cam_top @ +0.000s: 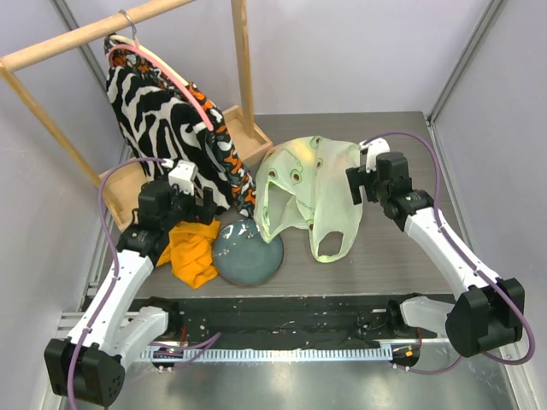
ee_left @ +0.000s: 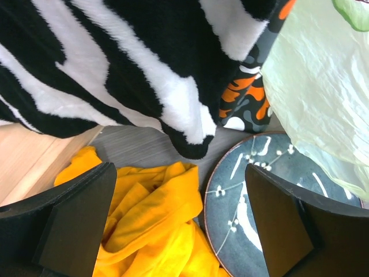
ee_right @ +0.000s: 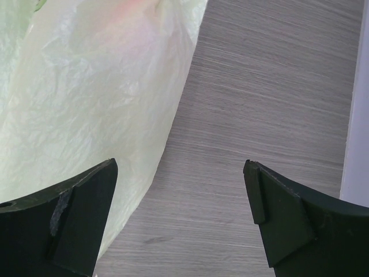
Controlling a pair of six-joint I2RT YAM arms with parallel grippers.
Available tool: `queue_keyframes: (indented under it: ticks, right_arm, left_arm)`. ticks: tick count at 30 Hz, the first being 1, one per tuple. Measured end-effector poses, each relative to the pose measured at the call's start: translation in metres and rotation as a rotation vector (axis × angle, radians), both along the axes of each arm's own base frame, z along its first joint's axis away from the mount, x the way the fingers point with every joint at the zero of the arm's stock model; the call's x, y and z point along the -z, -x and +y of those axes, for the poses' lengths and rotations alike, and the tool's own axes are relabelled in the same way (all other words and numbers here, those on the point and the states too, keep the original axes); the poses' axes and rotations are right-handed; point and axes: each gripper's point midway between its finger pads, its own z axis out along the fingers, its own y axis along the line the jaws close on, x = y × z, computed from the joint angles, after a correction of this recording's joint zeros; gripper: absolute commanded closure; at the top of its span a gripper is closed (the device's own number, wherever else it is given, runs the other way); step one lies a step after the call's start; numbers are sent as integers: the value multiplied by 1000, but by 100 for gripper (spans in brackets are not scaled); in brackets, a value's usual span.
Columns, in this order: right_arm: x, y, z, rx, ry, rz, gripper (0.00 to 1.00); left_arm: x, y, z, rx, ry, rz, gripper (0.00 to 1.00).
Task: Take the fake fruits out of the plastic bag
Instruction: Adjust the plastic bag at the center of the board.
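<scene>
The counter (cam_top: 402, 265) is walled along its left, far and right edges. A wooden rack (cam_top: 85, 38) hung with zebra-print fabric (cam_top: 158, 120) fills the far left corner. Bare wood grain runs from the right side of the plastic bag (cam_top: 312, 192) to the right edge and down to the near right corner.

The bag lies crumpled at mid-counter, nearer the far edge, with one handle loop pointing toward the near edge. The right gripper (cam_top: 363, 175) hovers at its right flank with fingers spread. In the right wrist view the film (ee_right: 98, 104) passes under the left finger while the right finger is over bare counter. The left gripper (cam_top: 179, 201), also spread wide, hangs toward the left edge over a yellow cloth (cam_top: 192, 248) and the rim of a grey-blue plate (cam_top: 248, 256), well apart from the bag's bulk.

No single fake fruit can be made out; only a pinkish blush and a yellow patch show through the film. The bag's edge overlaps the plate's far rim (ee_left: 242, 190).
</scene>
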Motion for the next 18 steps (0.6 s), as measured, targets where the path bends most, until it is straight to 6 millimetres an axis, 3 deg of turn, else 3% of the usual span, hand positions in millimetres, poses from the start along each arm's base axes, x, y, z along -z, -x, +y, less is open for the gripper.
queue_keyframes:
  ticks: [11,18]
  right_arm:
    - [3,24,45,-357,-39,127,1]
    - [46,47,47,-411,-37,296,2]
  left_arm:
    - [-24,16,-2,31,29,-89,0]
    - [8,32,-5,121,-49,0,3]
